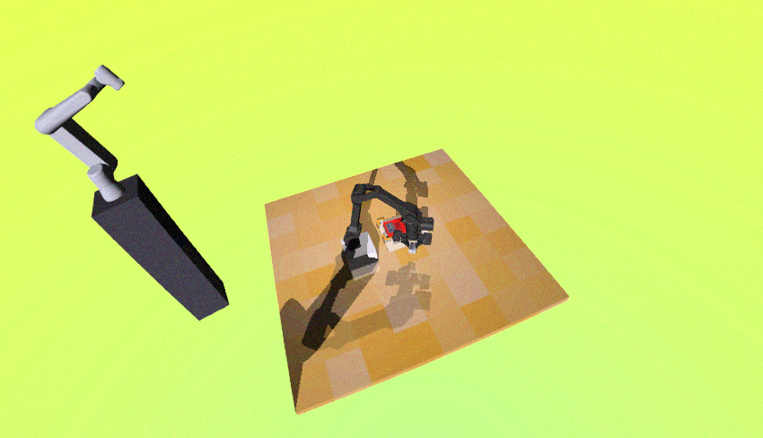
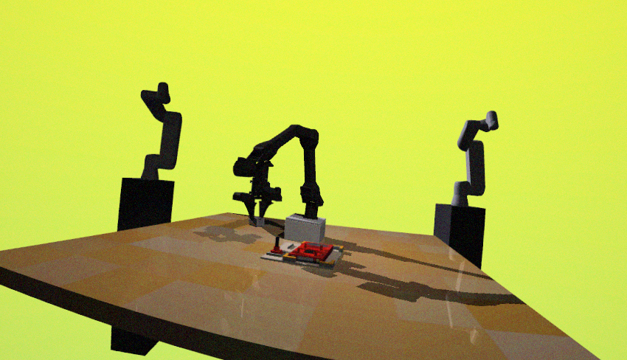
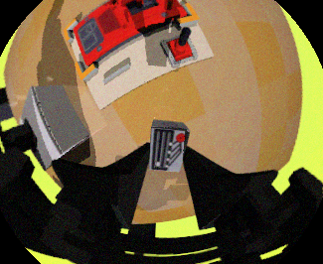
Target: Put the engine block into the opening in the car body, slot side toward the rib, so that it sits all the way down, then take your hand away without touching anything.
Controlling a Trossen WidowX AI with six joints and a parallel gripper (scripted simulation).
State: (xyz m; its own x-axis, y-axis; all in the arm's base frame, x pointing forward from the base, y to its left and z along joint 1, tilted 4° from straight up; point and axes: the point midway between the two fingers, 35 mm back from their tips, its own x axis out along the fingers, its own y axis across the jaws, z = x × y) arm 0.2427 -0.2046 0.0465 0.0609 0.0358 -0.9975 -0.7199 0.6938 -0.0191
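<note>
The engine block (image 3: 168, 148) (image 2: 257, 220) (image 1: 412, 247) is a small grey box with dark slots and a red spot. My gripper (image 3: 166, 148) (image 2: 257, 217) (image 1: 412, 249) is shut on it and holds it a little above the table. The red car body (image 3: 127, 16) (image 2: 312, 249) (image 1: 393, 224) lies on a pale base plate (image 3: 127, 88) (image 2: 272, 257), apart from the gripper; in the wrist view it is at the upper left. Its opening shows as a dark recess. I cannot make out the rib.
A small red upright part (image 3: 182, 45) (image 2: 276, 247) stands on the base plate beside the car body. The arm's grey base box (image 1: 360, 256) (image 2: 304, 229) (image 3: 52, 122) is close by. Other arms on dark pedestals (image 1: 157, 241) (image 2: 145, 201) (image 2: 459, 229) stand off the table.
</note>
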